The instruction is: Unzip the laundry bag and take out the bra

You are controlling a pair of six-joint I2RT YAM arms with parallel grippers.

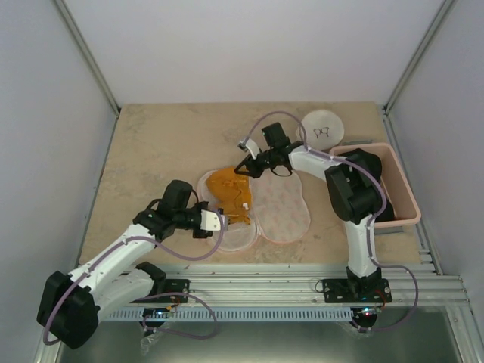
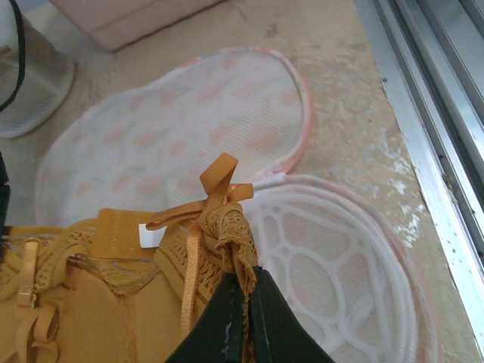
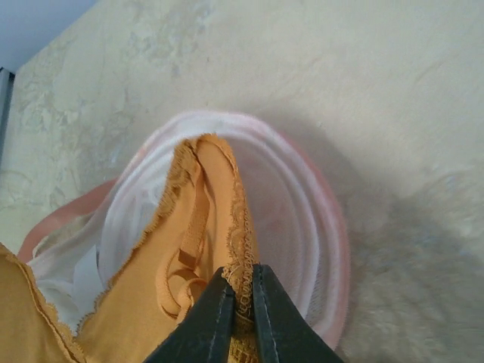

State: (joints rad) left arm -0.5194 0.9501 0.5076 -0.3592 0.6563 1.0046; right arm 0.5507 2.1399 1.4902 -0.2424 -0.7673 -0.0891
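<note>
The laundry bag (image 1: 283, 206) lies unzipped and spread flat at mid-table, its printed half to the right and its white mesh half (image 1: 236, 236) to the left. The orange bra (image 1: 229, 187) rests on the bag's left part, partly lifted. My left gripper (image 1: 224, 220) is shut on the bra's near lace edge (image 2: 227, 227); the wrist view shows its jaws (image 2: 248, 274) pinching the fabric above the mesh half (image 2: 333, 265). My right gripper (image 1: 246, 168) is shut on the bra's far lace edge (image 3: 240, 227), its jaws (image 3: 242, 274) closed above the bag's white mesh.
A pink bin (image 1: 401, 193) stands at the right edge behind my right arm. A white round container (image 1: 324, 128) sits at the back right, also visible as a mesh container (image 2: 30, 83) in the left wrist view. A metal rail (image 1: 302, 266) runs along the front.
</note>
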